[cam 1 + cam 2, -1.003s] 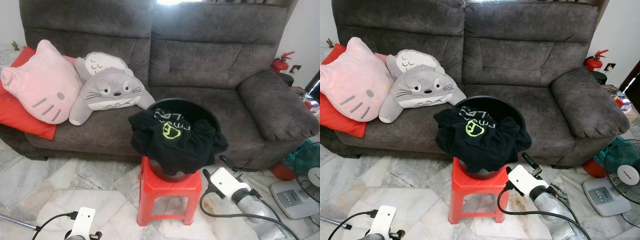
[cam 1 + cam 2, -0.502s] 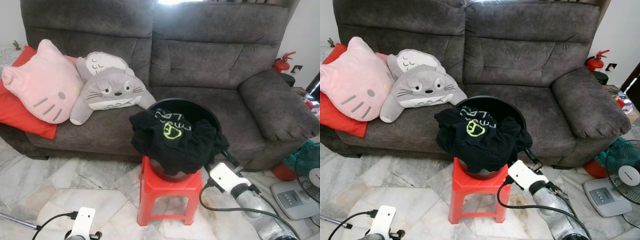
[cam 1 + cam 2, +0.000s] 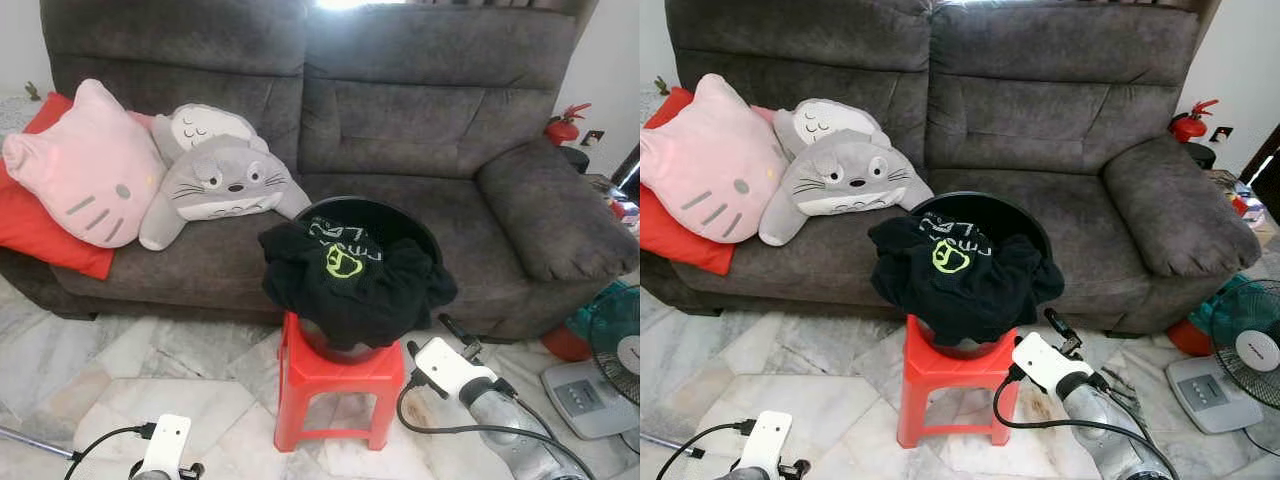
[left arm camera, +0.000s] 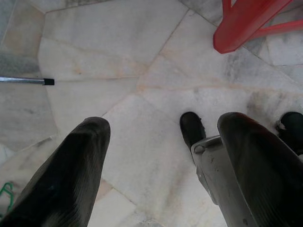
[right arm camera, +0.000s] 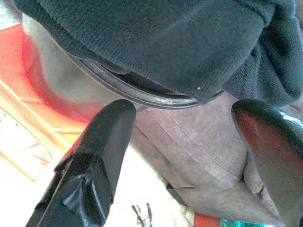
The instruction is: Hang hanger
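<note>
Since half a second ago the right gripper [image 5: 182, 142] has drawn back slightly from the black garment [image 3: 350, 285] and sits lower, beside the red stool [image 3: 335, 385]. Its fingers [image 5: 102, 137] stand spread apart, grasping nothing, pointed at the rim of the black bucket [image 3: 1015, 215] with the garment draped over it. The bucket's interior is largely hidden by the cloth; I cannot make out a hanger anywhere. The left gripper [image 4: 161, 165] hangs low over the marble floor [image 4: 118, 56], fingers parted and empty. Behind stands a grey sofa [image 3: 430, 110] with a pink cushion [image 3: 85, 165] and a grey plush [image 3: 220, 185]. A fan [image 3: 1250, 345] is cut off at the edge.
</note>
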Motion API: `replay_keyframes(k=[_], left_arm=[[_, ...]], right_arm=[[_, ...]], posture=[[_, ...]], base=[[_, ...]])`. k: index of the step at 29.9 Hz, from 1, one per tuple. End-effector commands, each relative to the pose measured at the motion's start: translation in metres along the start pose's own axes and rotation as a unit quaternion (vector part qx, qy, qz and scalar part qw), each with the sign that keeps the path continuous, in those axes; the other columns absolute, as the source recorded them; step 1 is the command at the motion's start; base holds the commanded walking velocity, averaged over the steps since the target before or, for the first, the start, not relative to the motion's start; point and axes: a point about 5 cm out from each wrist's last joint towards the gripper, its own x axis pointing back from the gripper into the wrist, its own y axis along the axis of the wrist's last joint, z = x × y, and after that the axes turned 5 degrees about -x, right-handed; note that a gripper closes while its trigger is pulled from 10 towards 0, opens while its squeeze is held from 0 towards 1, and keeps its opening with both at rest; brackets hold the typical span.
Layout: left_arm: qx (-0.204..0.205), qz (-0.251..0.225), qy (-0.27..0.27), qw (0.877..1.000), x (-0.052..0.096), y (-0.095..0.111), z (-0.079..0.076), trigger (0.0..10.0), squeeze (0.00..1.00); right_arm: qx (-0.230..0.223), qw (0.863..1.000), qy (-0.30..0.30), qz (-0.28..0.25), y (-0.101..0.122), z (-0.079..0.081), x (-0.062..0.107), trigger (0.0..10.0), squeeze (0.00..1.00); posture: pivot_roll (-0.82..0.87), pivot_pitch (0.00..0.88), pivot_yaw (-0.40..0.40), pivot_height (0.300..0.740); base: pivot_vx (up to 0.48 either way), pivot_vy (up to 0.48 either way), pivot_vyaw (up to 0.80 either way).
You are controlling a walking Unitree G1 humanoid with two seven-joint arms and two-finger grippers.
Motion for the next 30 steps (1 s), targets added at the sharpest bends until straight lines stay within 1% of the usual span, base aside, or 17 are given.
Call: replay_keyframes(k=[1, 7, 11, 12, 14, 15, 17, 18, 19, 21, 23, 24, 26, 27, 28, 29, 30], left_arm=[[-0.006, 0.004, -0.006, 1.0, 0.0, 0.0, -0.001, 10.0, 0.0], [-0.005, 0.003, -0.004, 1.0, 0.0, 0.001, 0.0, 10.0, 0.0], [-0.004, 0.002, -0.006, 1.0, 0.0, 0.001, 0.0, 10.0, 0.0], [-0.004, 0.002, -0.006, 1.0, 0.0, 0.001, 0.0, 10.0, 0.0], [-0.004, 0.003, -0.007, 1.0, 0.0, 0.001, 0.0, 10.0, 0.0], [-0.005, 0.003, -0.007, 1.0, 0.0, 0.001, 0.0, 10.0, 0.0], [-0.005, 0.003, -0.008, 1.0, 0.0, 0.001, 0.0, 10.0, 0.0], [-0.005, 0.003, -0.008, 1.0, 0.0, 0.001, 0.0, 10.0, 0.0], [-0.009, 0.004, -0.01, 1.0, 0.0, 0.001, 0.001, 10.0, 0.0], [-0.012, 0.005, -0.011, 1.0, 0.0, 0.001, 0.001, 10.0, 0.0], [-0.012, 0.005, -0.011, 1.0, 0.0, 0.001, 0.001, 10.0, 0.0], [-0.012, 0.004, -0.01, 1.0, 0.0, 0.002, 0.001, 10.0, 0.0], [-0.013, 0.004, -0.01, 1.0, 0.0, 0.002, 0.001, 10.0, 0.0], [-0.013, 0.004, -0.01, 1.0, 0.0, 0.002, 0.002, 10.0, 0.0], [-0.013, 0.003, -0.009, 1.0, 0.0, 0.003, 0.002, 10.0, 0.0], [-0.013, 0.002, -0.009, 1.0, 0.0, 0.003, 0.002, 10.0, 0.0], [-0.013, 0.002, -0.009, 1.0, 0.0, 0.003, 0.002, 10.0, 0.0]], right_arm=[[-0.008, 1.0, -0.012, 0.003, -0.002, -0.001, 0.001, 10.0, 0.0], [-0.008, 0.999, -0.043, -0.012, 0.004, -0.006, -0.002, 10.0, 0.0], [-0.037, 0.996, -0.062, -0.047, 0.015, -0.009, 0.001, 10.0, 0.0], [-0.037, 0.996, -0.062, -0.047, 0.015, -0.009, 0.001, 10.0, 0.0], [-0.042, 0.995, -0.072, -0.054, 0.015, -0.009, 0.008, 10.0, 0.0], [-0.048, 0.994, -0.083, -0.056, 0.013, -0.01, 0.017, 10.0, 0.0], [-0.049, 0.993, -0.093, -0.058, 0.011, -0.011, 0.026, 10.0, 0.0], [-0.049, 0.993, -0.093, -0.058, 0.011, -0.011, 0.026, 10.0, 0.0], [-0.055, 0.991, -0.104, -0.063, 0.009, -0.012, 0.039, 10.0, 0.0], [-0.078, 0.988, -0.114, -0.074, 0.013, -0.014, 0.053, 10.0, 0.0], [-0.086, 0.987, -0.117, -0.075, 0.014, -0.014, 0.056, 10.0, 0.0], [-0.115, 0.983, -0.124, -0.077, 0.017, -0.017, 0.058, 10.0, 0.0], [-0.157, 0.975, -0.133, -0.081, 0.02, -0.02, 0.06, 10.0, 0.0], [-0.17, 0.973, -0.135, -0.082, 0.021, -0.02, 0.061, 10.0, 0.0], [-0.286, 0.943, -0.139, -0.101, 0.037, -0.029, 0.057, 10.0, 0.0], [-0.335, 0.927, -0.131, -0.11, 0.044, -0.032, 0.056, 10.0, 0.0], [-0.367, 0.915, -0.116, -0.118, 0.05, -0.033, 0.053, 10.0, 0.0]], posture=[[-0.17, 0.003, -0.053, 0.74], [-0.16, 0.006, -0.055, 0.74], [-0.16, 0.005, -0.055, 0.74], [-0.16, 0.005, -0.055, 0.74], [-0.16, 0.006, -0.055, 0.74], [-0.17, 0.008, -0.055, 0.74], [-0.17, 0.01, -0.051, 0.74], [-0.17, 0.01, -0.051, 0.74], [-0.18, 0.012, -0.046, 0.74], [-0.19, 0.012, -0.044, 0.74], [-0.19, 0.011, -0.044, 0.74], [-0.19, 0.011, -0.043, 0.74], [-0.19, 0.011, -0.042, 0.74], [-0.19, 0.011, -0.042, 0.74], [-0.19, 0.009, -0.039, 0.74], [-0.19, 0.009, -0.039, 0.74], [-0.19, 0.009, -0.039, 0.74]], base=[[0.0, 0.0, 0.0], [0.0, 0.0, 0.0], [0.0, 0.0, 0.0], [0.0, 0.0, 0.0], [0.0, 0.0, 0.0], [0.0, 0.0, 0.0], [0.0, 0.0, 0.0], [0.0, 0.0, 0.0], [0.0, 0.0, 0.0], [0.0, 0.0, 0.0], [0.0, 0.0, 0.0], [0.0, 0.0, 0.0], [0.0, 0.0, 0.0], [0.0, 0.0, 0.0], [0.0, 0.0, 0.0], [0.0, 0.0, 0.0], [0.0, 0.0, 0.0]])
